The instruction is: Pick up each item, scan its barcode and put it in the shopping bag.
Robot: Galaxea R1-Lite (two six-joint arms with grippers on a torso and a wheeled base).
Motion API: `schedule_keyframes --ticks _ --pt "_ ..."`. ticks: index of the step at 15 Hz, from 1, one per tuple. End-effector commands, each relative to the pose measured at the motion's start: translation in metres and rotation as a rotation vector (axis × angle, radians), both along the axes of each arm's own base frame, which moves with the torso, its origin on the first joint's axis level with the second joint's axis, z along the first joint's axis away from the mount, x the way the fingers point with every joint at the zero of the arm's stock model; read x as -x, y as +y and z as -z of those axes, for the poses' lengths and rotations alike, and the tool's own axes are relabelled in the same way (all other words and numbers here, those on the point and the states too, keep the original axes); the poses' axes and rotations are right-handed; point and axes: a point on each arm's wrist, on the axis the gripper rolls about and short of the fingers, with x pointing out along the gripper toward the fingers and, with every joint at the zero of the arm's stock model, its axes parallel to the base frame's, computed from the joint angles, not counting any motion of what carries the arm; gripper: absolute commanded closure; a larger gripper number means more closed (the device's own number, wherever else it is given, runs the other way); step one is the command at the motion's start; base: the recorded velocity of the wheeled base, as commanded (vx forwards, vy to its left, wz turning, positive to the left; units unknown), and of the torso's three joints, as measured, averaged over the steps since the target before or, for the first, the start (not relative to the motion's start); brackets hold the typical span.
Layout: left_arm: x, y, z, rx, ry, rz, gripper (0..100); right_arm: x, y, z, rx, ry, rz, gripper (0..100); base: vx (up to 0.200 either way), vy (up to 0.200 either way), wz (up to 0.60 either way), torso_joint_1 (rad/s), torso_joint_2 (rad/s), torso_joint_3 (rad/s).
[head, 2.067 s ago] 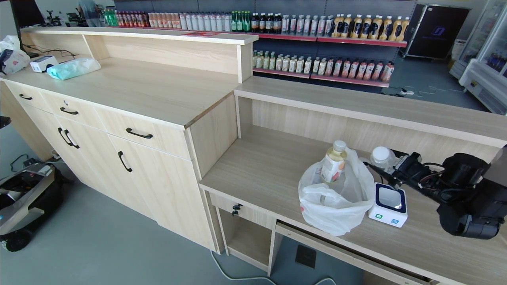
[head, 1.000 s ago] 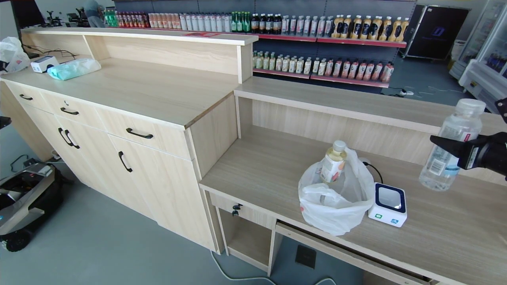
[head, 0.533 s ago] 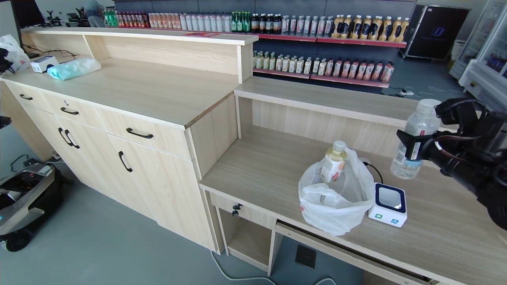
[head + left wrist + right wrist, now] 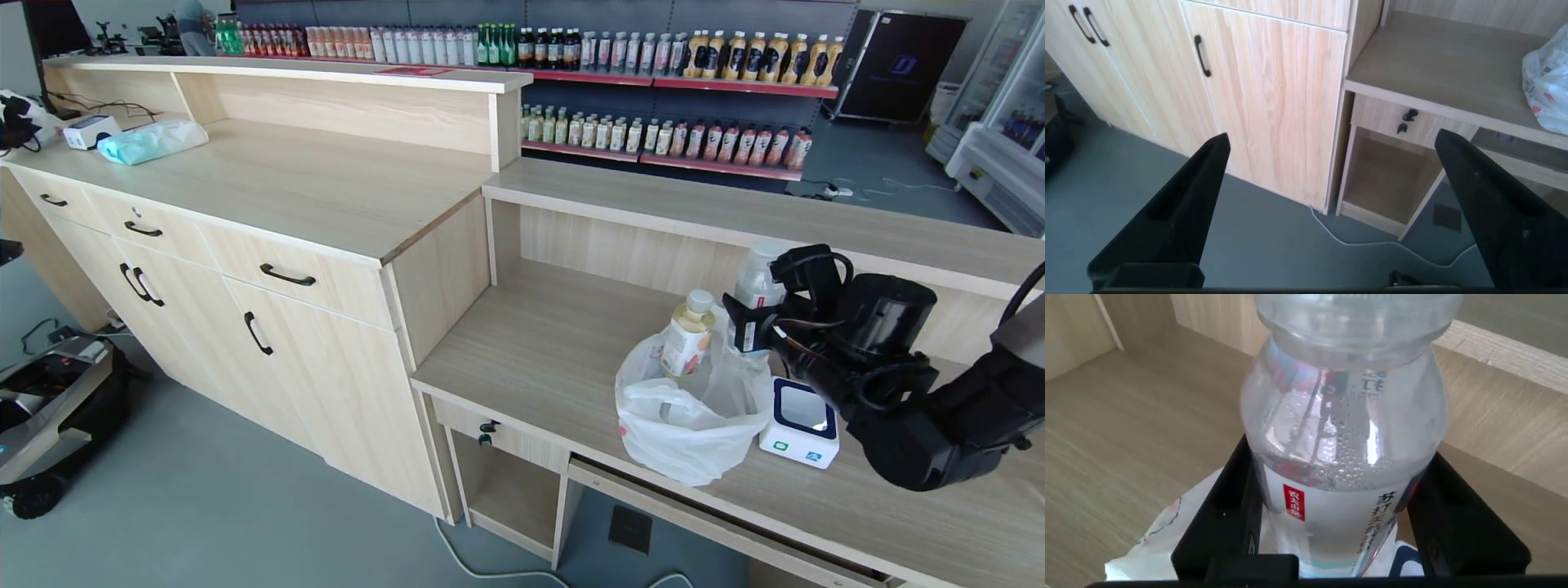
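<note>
We see the right gripper (image 4: 755, 322) clamped on a clear, ribbed plastic water bottle (image 4: 758, 282), its black fingers (image 4: 1221, 514) pressing the body from both sides. The bottle stands upright, long axis vertical, white cap on top. Its lower end is at the mouth of the thin, crinkled white plastic bag (image 4: 686, 416); we cannot tell whether it is inside. The bag slumps near the front edge of the pale wood-grain bench (image 4: 555, 343), with a yellowish bottle (image 4: 687, 339) standing upright in it. A boxy white scanner (image 4: 800, 420) with a dark glass top sits just beside the bag. The left gripper (image 4: 1327, 204) hangs above the grey floor, fingers wide apart.
</note>
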Motion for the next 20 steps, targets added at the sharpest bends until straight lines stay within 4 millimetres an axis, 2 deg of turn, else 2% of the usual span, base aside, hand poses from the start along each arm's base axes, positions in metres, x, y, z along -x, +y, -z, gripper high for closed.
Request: schedule_keyframes --ticks 1,14,20 --pt "0.000 0.000 0.000 0.002 0.000 0.000 0 -0.012 0.007 0.027 0.032 0.044 -0.010 100 0.000 0.000 0.00 0.000 0.00 0.000" --pt "0.000 0.000 0.000 0.000 0.001 0.000 0 -0.043 0.035 0.092 -0.008 0.019 -0.070 100 0.000 0.000 0.00 0.000 0.00 0.000" --pt "0.000 0.000 0.000 0.000 0.000 0.000 0 -0.051 0.043 0.108 -0.075 0.044 -0.152 100 0.000 0.000 0.00 0.000 0.00 0.000"
